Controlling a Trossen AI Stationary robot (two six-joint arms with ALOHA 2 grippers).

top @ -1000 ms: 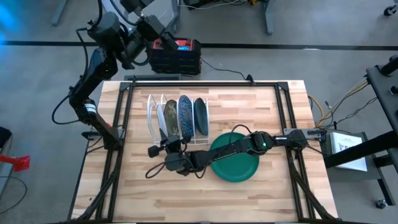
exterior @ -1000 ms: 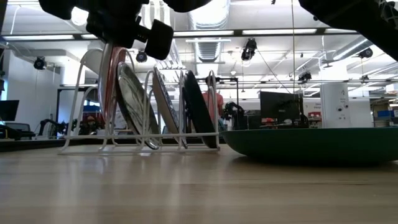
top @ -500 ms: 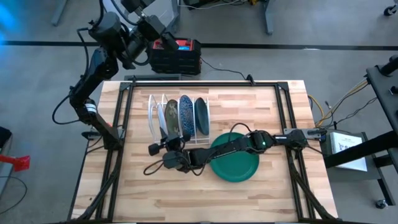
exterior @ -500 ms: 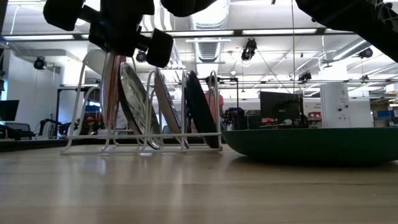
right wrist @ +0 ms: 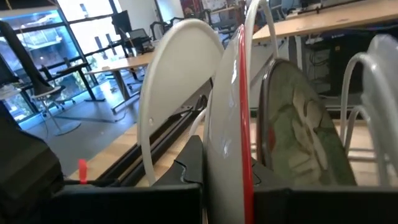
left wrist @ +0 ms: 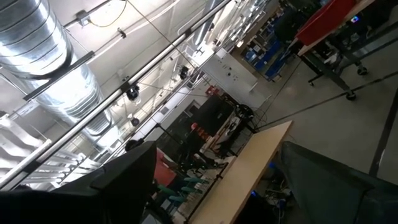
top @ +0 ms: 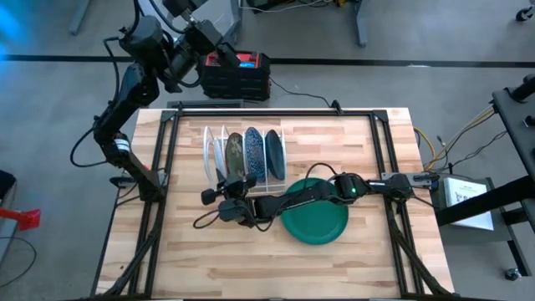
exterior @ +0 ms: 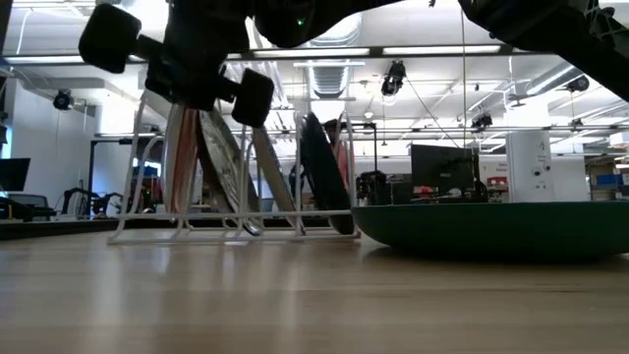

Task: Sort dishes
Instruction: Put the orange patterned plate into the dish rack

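A white wire rack [top: 206, 146] stands on the table's far half with several dishes on edge between its wires. They are a red-rimmed plate with a pale back [top: 219, 153], a greyish-brown patterned one [right wrist: 305, 149] and two dark blue ones [top: 253, 155]. A dark green plate [top: 316, 221] lies flat on the table to the rack's right. My right gripper [right wrist: 227, 180] reaches across the green plate to the rack's near side and is shut on the red-rimmed plate. My left gripper [left wrist: 211, 180] is open and raised off the table's far left corner. My right gripper pinches the red-rimmed plate's rim [right wrist: 239, 155] between its two fingers, one on the pale back and one on the front face. The fingers come roughly level from the table's near side, high on the plate's edge. The plate stands on edge in the rack's leftmost slots.
A black and red case [top: 236, 73] sits on the floor beyond the table's far edge. Black frame rails [top: 163, 167] run along the table's left and right sides. Bare wood lies in front of the rack and at the near left.
My right gripper has sunk a little and moved toward the rack, still shut on the red-rimmed plate. The rack with its plates has slid slightly toward the table's right, and the plates lean a bit more.
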